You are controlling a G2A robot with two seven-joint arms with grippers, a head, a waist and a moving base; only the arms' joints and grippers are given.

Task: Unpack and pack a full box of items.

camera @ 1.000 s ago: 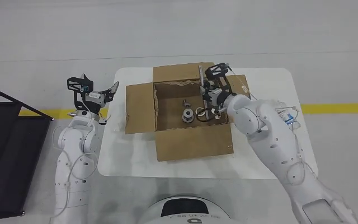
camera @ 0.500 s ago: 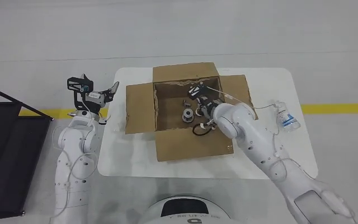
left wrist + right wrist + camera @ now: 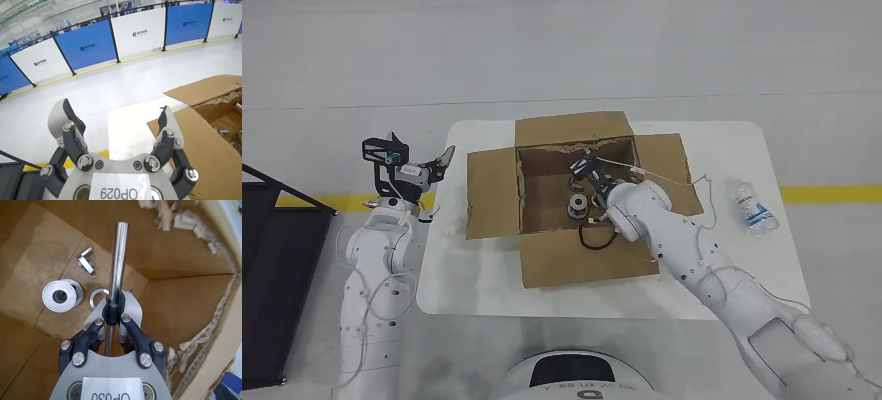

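Right claw (image 3: 114, 306) is clamping the steel rod (image 3: 119, 256) inside the box (image 3: 179, 256), probably for packing; left claw (image 3: 115, 108) is hovering beside the box, fingers apart.

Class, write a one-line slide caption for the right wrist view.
Right gripper shut on a steel rod inside the cardboard box; spool, ring and bracket lie on its floor.

White arms (image 3: 382, 262); left pincer (image 3: 115, 106) black-linked, silver-plated

brown box (image 3: 492, 195), silver rod (image 3: 118, 256)
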